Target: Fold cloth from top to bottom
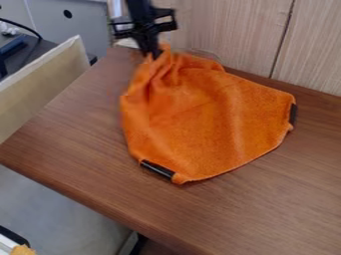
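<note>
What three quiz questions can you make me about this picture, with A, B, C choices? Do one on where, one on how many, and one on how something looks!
1. Where is the gripper?
A) At the cloth's right corner
B) At the cloth's top end
C) At the cloth's bottom edge

2. How many black strips are on the cloth?
A) Two
B) Four
C) Five

3. How does the cloth look near the gripper?
A) Smooth and flat
B) Rolled into a tube
C) Bunched and wrinkled

Answers:
1. B: the gripper meets the cloth's top end.
2. A: one is at the bottom, one at the right.
3. C: creases gather there.
</note>
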`<action>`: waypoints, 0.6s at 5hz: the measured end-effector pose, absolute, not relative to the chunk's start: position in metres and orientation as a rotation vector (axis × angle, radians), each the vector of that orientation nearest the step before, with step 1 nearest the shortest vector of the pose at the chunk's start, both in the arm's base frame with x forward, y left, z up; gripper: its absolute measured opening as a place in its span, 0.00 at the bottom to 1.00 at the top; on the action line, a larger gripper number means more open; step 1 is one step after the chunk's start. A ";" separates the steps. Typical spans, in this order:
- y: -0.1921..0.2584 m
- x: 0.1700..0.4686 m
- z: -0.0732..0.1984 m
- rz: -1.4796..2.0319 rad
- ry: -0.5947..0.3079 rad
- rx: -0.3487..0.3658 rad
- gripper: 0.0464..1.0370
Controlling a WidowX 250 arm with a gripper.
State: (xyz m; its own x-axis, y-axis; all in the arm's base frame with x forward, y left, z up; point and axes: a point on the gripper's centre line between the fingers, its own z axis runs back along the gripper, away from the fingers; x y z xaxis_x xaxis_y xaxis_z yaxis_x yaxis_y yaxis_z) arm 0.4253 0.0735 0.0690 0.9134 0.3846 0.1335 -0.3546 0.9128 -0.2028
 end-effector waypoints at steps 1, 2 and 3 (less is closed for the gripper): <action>0.027 0.438 0.084 0.254 -0.185 -0.211 0.01; -0.016 0.448 0.100 0.148 -0.210 -0.255 0.01; -0.047 0.443 0.096 0.058 -0.194 -0.270 0.01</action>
State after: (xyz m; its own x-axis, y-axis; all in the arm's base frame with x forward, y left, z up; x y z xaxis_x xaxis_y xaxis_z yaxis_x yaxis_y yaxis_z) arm 0.4431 -0.0475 0.0956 0.9797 0.0829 0.1824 -0.0310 0.9621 -0.2708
